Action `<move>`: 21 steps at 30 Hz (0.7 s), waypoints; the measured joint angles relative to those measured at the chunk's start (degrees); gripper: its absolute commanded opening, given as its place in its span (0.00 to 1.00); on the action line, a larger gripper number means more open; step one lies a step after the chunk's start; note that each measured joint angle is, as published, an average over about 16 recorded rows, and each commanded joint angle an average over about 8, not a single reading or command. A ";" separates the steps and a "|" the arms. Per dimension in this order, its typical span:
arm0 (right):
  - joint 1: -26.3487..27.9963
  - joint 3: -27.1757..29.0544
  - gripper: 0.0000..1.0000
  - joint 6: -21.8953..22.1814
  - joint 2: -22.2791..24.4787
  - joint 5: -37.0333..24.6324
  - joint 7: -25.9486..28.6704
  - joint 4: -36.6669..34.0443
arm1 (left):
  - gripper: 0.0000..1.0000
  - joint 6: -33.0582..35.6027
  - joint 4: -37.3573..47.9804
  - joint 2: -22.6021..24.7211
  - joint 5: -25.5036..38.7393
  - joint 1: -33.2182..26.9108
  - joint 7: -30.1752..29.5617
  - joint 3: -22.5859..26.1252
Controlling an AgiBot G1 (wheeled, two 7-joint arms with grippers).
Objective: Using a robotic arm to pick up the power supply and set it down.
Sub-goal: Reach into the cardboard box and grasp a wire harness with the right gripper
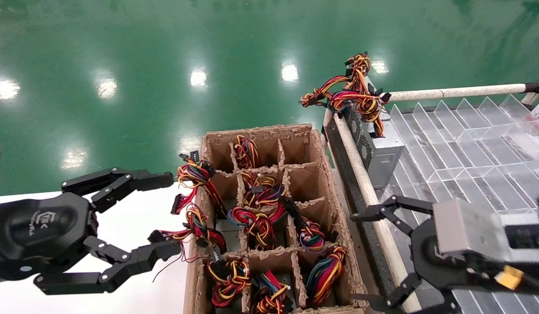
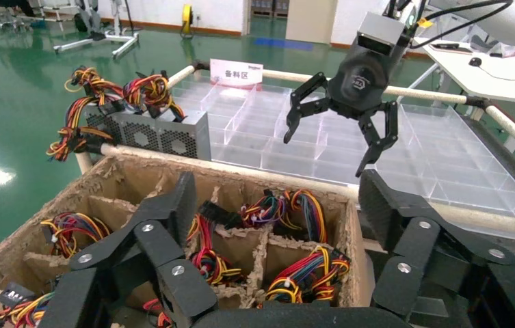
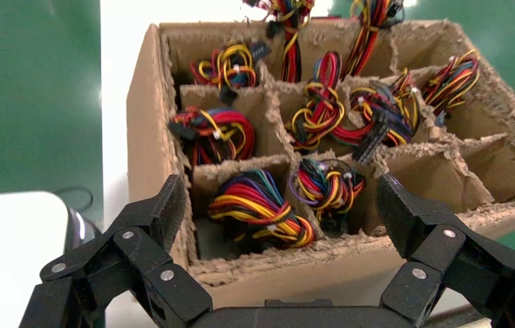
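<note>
The cardboard box (image 1: 321, 174), split into compartments by dividers, holds several power supplies with wire bundles (image 1: 256, 218) of red, yellow, orange and black. The left gripper (image 1: 164, 213), marked "TEK", hovers beside the box over the white table (image 1: 121, 226), fingers spread wide and empty. The right gripper (image 1: 365, 257) hangs on the box's other side, above the clear divided tray (image 1: 469, 139), fingers likewise open. A grey grille-sided unit (image 1: 378, 148) stands just beyond the box at the tray's edge. A white sign (image 2: 236, 70) with red Chinese characters stands at the tray's far end.
</note>
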 measured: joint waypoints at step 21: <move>9.36 -10.63 0.00 -0.51 -5.08 -10.12 -0.56 -1.49 | 0.00 0.00 0.00 0.00 0.00 0.00 0.00 0.00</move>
